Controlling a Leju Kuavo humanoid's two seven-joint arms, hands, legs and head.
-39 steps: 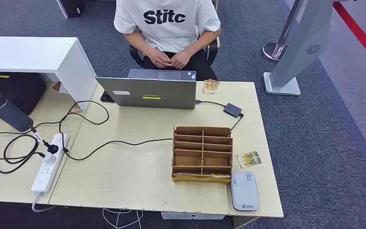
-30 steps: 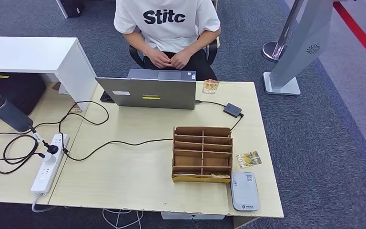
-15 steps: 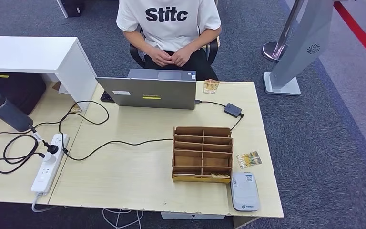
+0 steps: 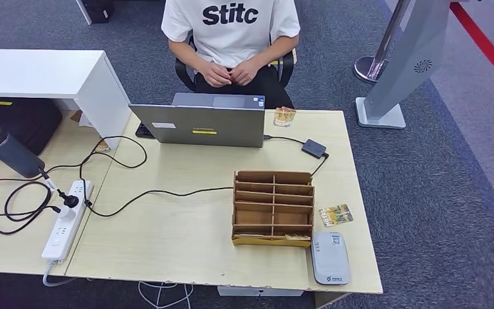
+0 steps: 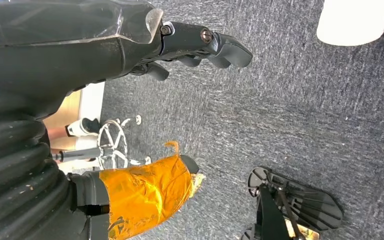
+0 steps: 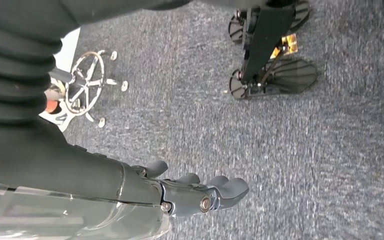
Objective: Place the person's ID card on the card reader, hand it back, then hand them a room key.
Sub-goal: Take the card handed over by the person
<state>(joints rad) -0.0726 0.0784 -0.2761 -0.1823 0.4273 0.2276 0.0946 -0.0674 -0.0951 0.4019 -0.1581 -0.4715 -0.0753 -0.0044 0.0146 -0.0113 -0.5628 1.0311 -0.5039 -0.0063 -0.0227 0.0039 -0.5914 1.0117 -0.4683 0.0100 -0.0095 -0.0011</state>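
Apparently nothing is done yet: both hands (image 5: pixel 200 47) (image 6: pixel 200 195) hang empty with fingers apart, and the reader (image 4: pixel 330 258) lies bare on the counter's (image 4: pixel 167 238) near right.

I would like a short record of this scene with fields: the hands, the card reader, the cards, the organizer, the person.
left hand: hangs over the carpet, holds nothing
right hand: hangs over the carpet, holds nothing
card reader: grey, on the desk's near right corner, nothing on it
card: flat on the desk, beside the organizer
organizer: cardboard, slotted
person: seated behind the laptop, hands together
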